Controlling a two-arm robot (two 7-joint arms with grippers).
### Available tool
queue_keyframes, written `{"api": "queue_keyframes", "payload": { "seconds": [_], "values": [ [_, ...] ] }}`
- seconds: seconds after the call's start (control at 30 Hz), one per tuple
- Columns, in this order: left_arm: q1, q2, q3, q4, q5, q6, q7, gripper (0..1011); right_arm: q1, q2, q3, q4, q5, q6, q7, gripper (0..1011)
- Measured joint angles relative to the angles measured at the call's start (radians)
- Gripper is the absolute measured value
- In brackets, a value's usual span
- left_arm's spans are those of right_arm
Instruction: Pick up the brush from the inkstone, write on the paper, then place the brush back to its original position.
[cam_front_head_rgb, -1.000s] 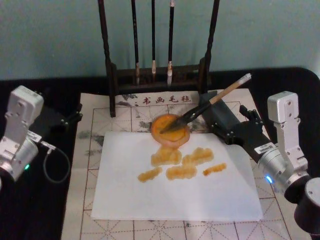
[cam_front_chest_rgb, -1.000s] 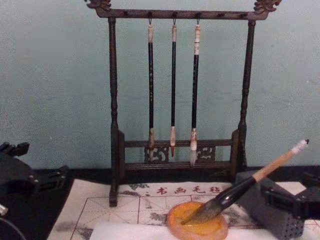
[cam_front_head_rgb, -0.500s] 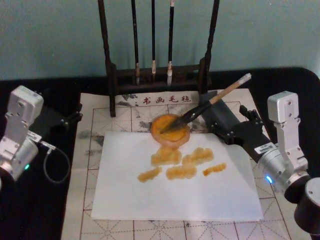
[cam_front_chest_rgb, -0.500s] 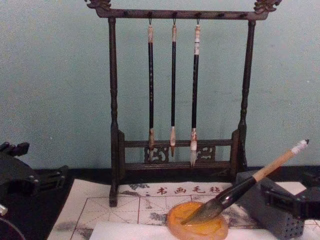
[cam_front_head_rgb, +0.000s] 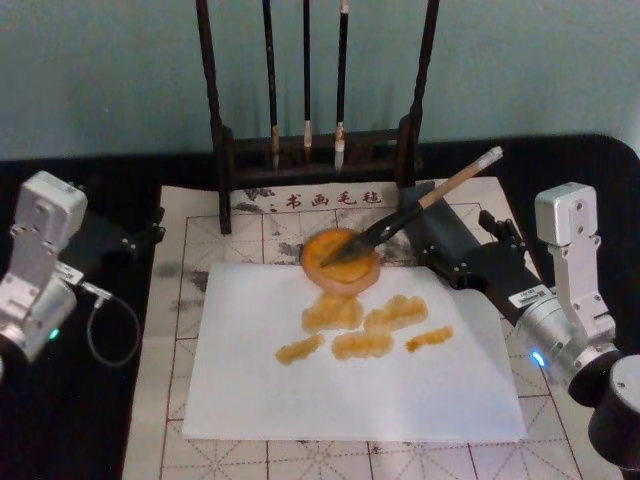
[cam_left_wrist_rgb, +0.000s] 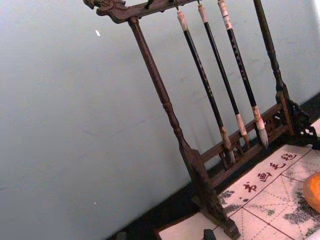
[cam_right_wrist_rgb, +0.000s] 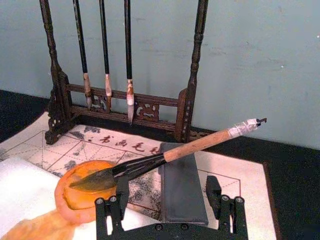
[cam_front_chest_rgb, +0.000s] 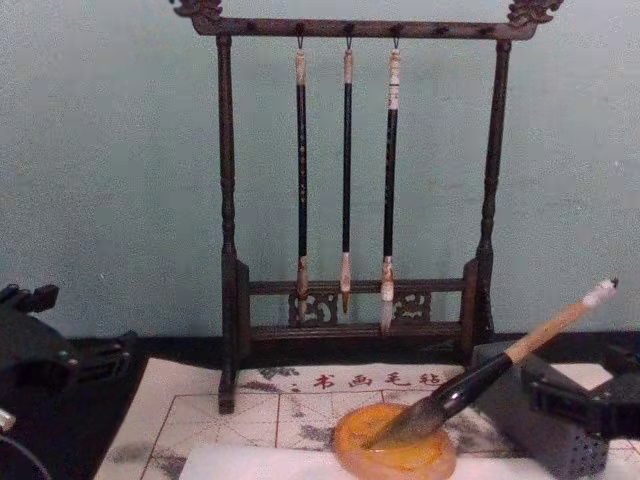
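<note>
The right gripper (cam_right_wrist_rgb: 170, 205) sits at the lower middle of the right wrist view, its two black fingers (cam_right_wrist_rgb: 114, 202) spread wide apart with nothing between them but the grey rectangular block (cam_right_wrist_rgb: 181, 189) lying on the mat beyond; it holds nothing. In the head view the same right gripper (cam_front_head_rgb: 462, 252) lies at centre right, pointing toward the upper left of the frame, just short of the brush handle and not touching it.

The large calligraphy brush with a light tan wooden handle and white end cap (cam_right_wrist_rgb: 165, 156) rests just ahead of the gripper, its handle leaning across the top of the grey block and rising toward the right of the frame. Its thick dark bristle tuft lies in the round, glossy orange-amber inkstone (cam_right_wrist_rgb: 82, 195), left of the gripper. In the head view the inkstone (cam_front_head_rgb: 340, 268) sits at the upper edge of the white sheet of paper (cam_front_head_rgb: 350, 390), which carries several amber strokes near its middle. The paper lies on a gridded beige calligraphy mat (cam_front_head_rgb: 200, 215) over the black desk (cam_front_head_rgb: 80, 420).

Behind, at the upper centre, a dark wooden brush rack (cam_front_chest_rgb: 225, 200) hangs three thin dark brushes with pale tips (cam_front_chest_rgb: 346, 170).

The left gripper (cam_front_head_rgb: 140, 238) rests at the left edge of the mat, well apart from the brush; whether it is open I cannot tell.
</note>
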Motion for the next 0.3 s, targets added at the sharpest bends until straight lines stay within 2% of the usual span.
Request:
{"api": "queue_keyframes", "payload": {
  "seconds": [0.3],
  "values": [
    [0.000, 0.000, 0.000, 0.000, 0.000, 0.000, 0.000, 1001, 0.000, 0.000, 0.000, 0.000, 0.000, 0.000, 0.000, 1002]
  ]
}}
